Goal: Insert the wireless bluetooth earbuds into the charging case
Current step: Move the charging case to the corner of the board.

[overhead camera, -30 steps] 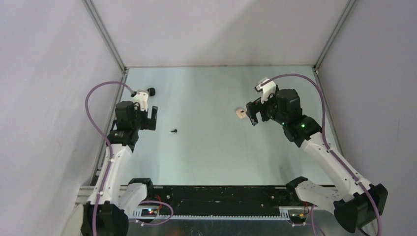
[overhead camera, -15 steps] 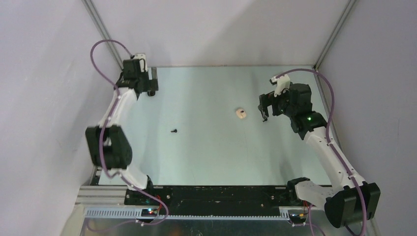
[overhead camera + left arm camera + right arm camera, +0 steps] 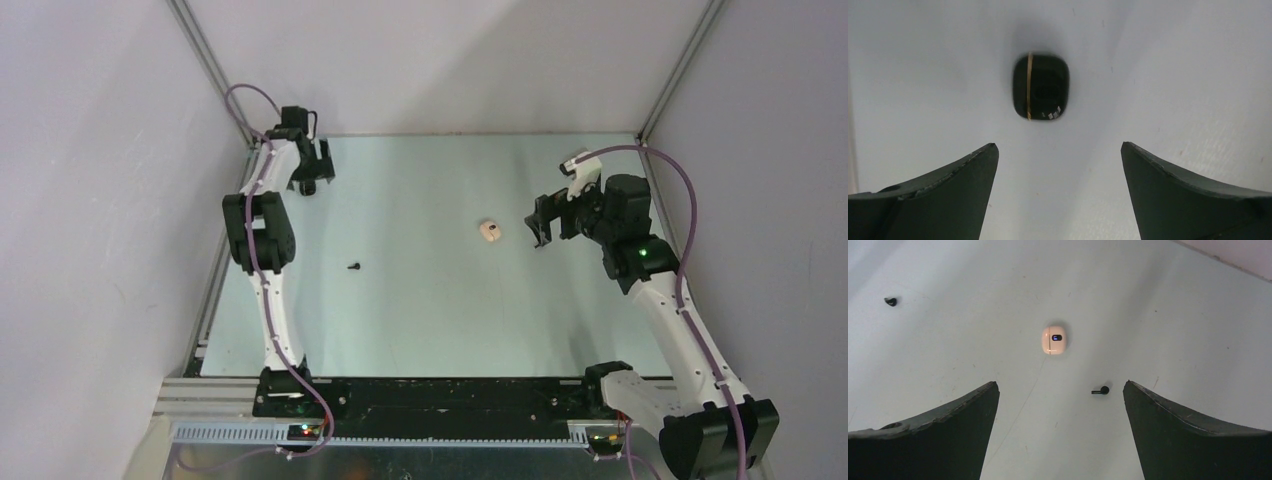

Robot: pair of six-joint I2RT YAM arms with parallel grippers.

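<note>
A closed black charging case (image 3: 1040, 94) with a thin gold seam lies on the table just ahead of my open, empty left gripper (image 3: 1058, 145); in the top view the case (image 3: 308, 188) is in the far left corner, under that gripper (image 3: 312, 170). A closed pale case (image 3: 1054, 340) lies ahead of my open, empty right gripper (image 3: 1060, 383). One black earbud (image 3: 1100, 390) lies by the right fingertip; it just shows in the top view. Another black earbud (image 3: 891, 301) lies far left, at mid-table in the top view (image 3: 353, 266). No white earbuds are in view.
The pale case (image 3: 490, 231) sits just left of the right gripper (image 3: 537, 226). The enclosure's walls and aluminium corner posts stand close behind the left gripper and to the right of the right arm.
The left arm has swung out to the far left corner and now hangs over the black case. The right gripper has drawn back to the right, away from the pale case.
</note>
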